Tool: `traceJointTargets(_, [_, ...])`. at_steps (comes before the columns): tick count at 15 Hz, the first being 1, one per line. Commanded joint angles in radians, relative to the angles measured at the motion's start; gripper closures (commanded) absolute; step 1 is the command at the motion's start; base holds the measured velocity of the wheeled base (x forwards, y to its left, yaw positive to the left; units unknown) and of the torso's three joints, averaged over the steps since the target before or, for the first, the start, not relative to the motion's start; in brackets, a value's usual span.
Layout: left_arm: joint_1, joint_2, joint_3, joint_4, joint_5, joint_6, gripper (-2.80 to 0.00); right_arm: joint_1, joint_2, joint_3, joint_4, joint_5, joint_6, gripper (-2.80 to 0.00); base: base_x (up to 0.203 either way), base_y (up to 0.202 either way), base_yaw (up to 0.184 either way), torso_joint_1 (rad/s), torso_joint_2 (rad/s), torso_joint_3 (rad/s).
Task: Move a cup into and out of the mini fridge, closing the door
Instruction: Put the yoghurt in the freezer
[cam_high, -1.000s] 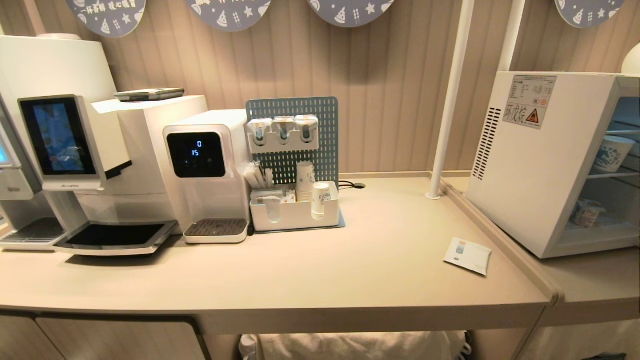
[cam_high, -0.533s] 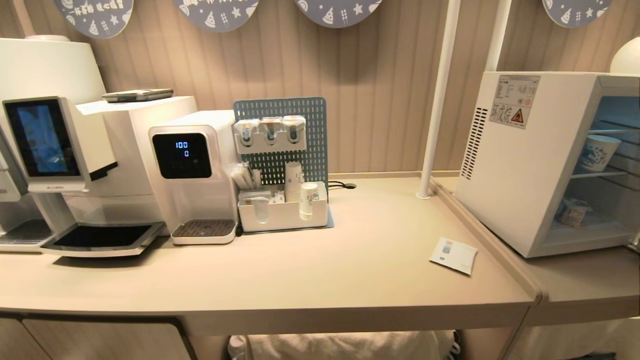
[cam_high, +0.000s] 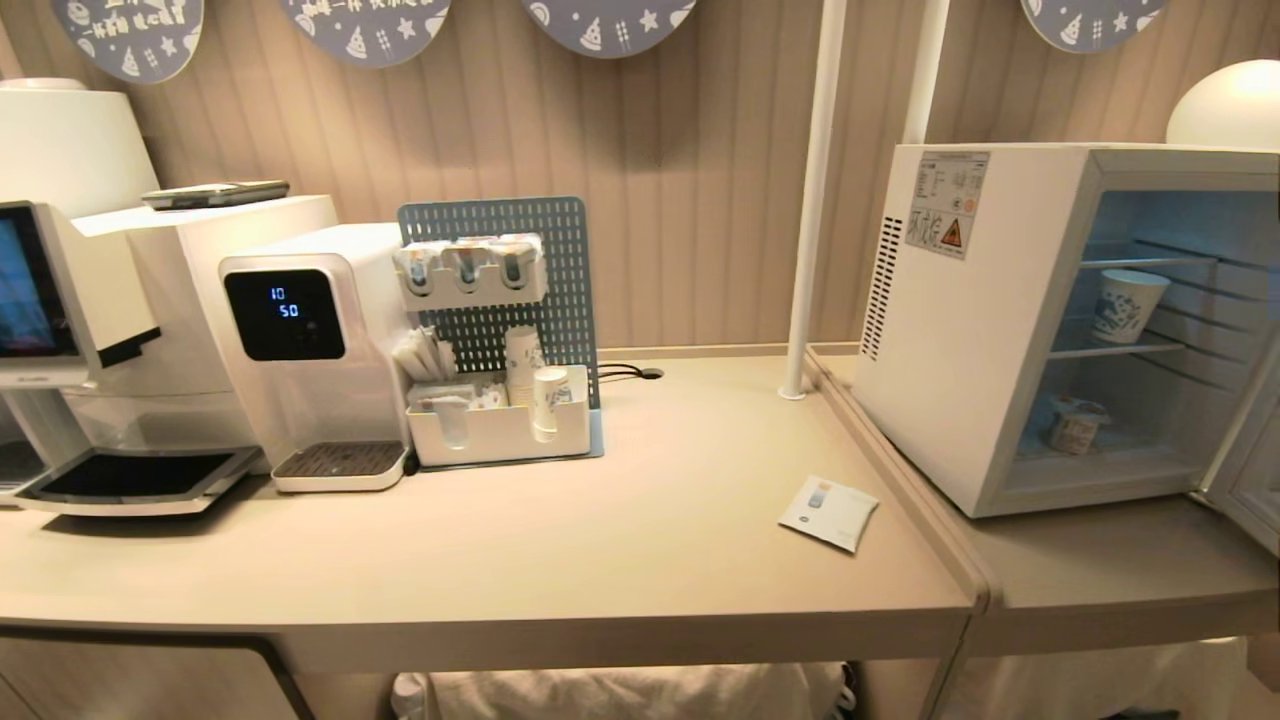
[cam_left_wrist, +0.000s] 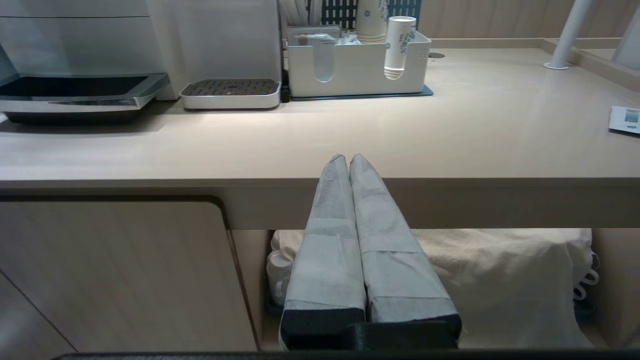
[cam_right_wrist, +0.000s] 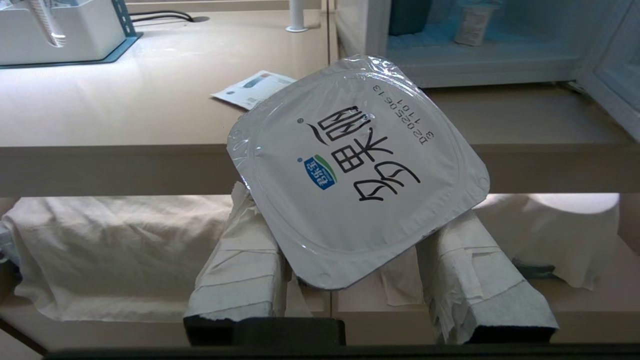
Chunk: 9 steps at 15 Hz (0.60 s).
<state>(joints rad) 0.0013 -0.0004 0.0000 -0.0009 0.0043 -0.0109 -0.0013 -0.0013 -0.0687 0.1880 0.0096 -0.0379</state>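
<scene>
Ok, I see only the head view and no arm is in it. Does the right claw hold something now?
Observer: Yes. The right claw is shut on a sealed cup, and the cup's foil lid faces the wrist camera.
Operator: And where is this claw relative to the fridge?
Observer: It is in front of the counter edge, higher than the counter top. The open fridge is ahead of it.
Operator: And the left claw?
Observer: The left claw is shut and empty, with its tips about level with the counter edge.
</scene>
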Motion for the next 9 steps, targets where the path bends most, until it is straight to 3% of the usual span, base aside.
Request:
traceJointTargets(1, [0.000,0.000,0.003,-0.001,0.000,-0.001,0.00,0.000,0.000,0.000,0.000,0.000,0.000,0.00,0.000,-0.194,-0.005,0.002,0.00,0.002])
traceJointTargets(9, [0.000,0.000,0.002,-0.001,0.000,-0.001,0.00,0.000,0.000,0.000,0.001,0.000,0.000,0.00,0.000,-0.195,0.001,0.005,0.00,0.003])
